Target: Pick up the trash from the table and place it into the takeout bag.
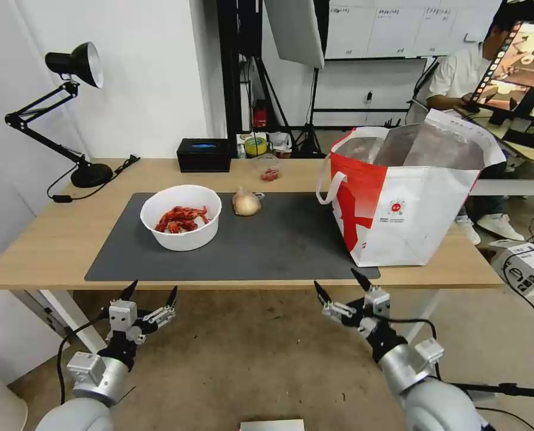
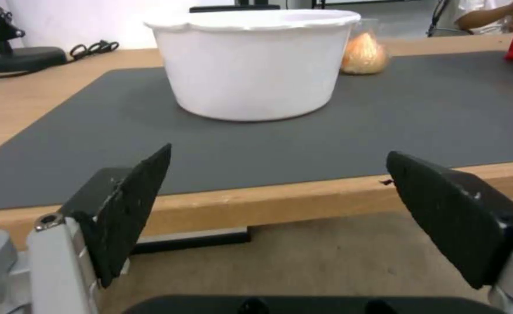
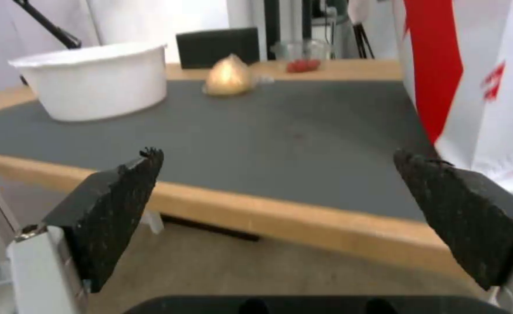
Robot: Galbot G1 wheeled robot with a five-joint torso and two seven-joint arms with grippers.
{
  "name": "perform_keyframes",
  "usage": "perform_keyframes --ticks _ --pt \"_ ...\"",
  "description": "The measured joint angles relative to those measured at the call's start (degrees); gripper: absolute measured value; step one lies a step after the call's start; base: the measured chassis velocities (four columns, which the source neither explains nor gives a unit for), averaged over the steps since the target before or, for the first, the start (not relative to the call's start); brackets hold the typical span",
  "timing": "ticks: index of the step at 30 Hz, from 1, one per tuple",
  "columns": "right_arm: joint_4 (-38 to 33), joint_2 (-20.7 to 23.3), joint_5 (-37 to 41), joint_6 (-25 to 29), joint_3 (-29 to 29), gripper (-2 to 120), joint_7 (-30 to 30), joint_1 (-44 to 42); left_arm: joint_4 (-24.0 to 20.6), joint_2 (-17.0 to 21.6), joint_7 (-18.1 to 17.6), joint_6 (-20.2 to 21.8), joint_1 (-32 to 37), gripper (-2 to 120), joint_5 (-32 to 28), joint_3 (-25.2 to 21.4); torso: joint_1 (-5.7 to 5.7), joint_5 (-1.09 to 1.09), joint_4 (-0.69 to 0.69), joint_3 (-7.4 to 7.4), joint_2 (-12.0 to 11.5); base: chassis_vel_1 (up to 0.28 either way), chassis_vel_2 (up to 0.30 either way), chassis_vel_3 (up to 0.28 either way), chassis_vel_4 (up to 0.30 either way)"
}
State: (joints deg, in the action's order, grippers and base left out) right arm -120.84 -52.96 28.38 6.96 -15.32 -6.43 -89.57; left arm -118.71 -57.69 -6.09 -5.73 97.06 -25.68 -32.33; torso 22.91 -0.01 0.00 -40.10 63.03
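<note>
A white round bowl [image 1: 181, 216] [image 2: 252, 61] [image 3: 93, 79] of red crayfish shells sits on the left part of the dark mat [image 1: 279, 239]. Behind and to its right lies a beige onion-like lump [image 1: 246, 203] [image 2: 363, 56] [image 3: 228, 76]. The takeout bag [image 1: 410, 194] [image 3: 477, 83], white with a red side panel and foil lining, stands open at the table's right end. My left gripper [image 1: 150, 293] [image 2: 280, 161] hangs open below the table's [image 1: 45, 239] front edge, in front of the bowl. To the right, my right gripper [image 1: 340, 286] [image 3: 280, 161] is open too, below the edge near the bag.
A black rectangular box [image 1: 205, 155] and a small clear container with reddish bits [image 1: 270, 172] stand at the table's back. A black desk lamp [image 1: 69, 114] occupies the back left corner. A person sits behind the bag at another desk. Bare floor lies under both arms.
</note>
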Motion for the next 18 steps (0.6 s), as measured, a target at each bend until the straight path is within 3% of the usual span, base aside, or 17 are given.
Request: perform_keyframes --ticks 11,18 --pt "1.2 -0.7 -0.8 -0.4 1.2 100 -0.1 0.4 0.2 -0.1 0.1 -0.1 0.2 100 0.3 0.1 0.00 0.01 0.00 -0.01 0.0 0.000 0.000 0.000 0.000" --pt "2.1 0.3 0.6 -2.6 3.6 100 -1.2 6.7 0.4 0.2 0.1 -0.2 -0.4 100 0.2 0.4 0.00 0.01 -0.01 -0.01 0.0 0.000 0.000 0.000 0.000"
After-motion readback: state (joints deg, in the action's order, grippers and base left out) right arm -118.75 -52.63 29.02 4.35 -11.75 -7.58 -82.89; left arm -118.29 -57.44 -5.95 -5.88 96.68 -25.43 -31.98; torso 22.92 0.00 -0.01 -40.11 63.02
